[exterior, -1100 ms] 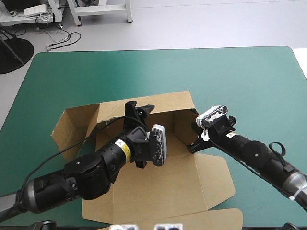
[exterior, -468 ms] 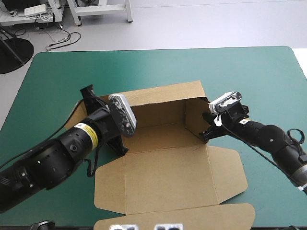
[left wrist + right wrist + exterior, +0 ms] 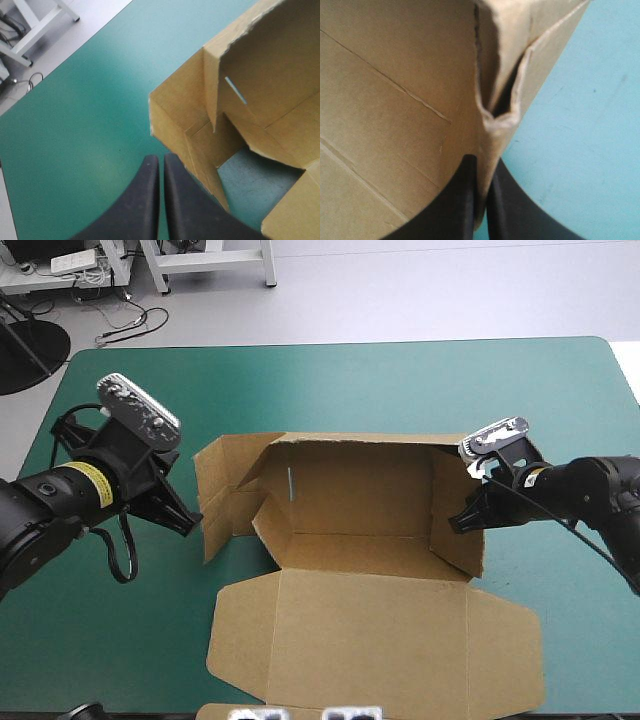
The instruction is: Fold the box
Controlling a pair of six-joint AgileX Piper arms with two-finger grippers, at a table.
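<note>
Side walls being raised, seen from above the table. The box [image 3: 370, 540] sits on the teal-green cover [image 3: 400, 390], a little toward the near edge. Its back wall [image 3: 360, 485] and right wall [image 3: 450, 490] stand upright, and its lid [image 3: 370, 640] lies flat toward the near edge. The right claw [image 3: 481, 165] pinches the right wall's edge, with the board caught between its nearly closed black fingers. The left claw [image 3: 161, 162] is pressed together and empty. It is high over the cover, just beside the left flap [image 3: 222, 490], which splays outward and is not yet tucked. The step in hand appears to be setting the left side. The next move probably calls for pushing that flap inward and upright while the right claw steadies its wall. The brown board shows creases, a thin slot and a crumpled corner.
</note>
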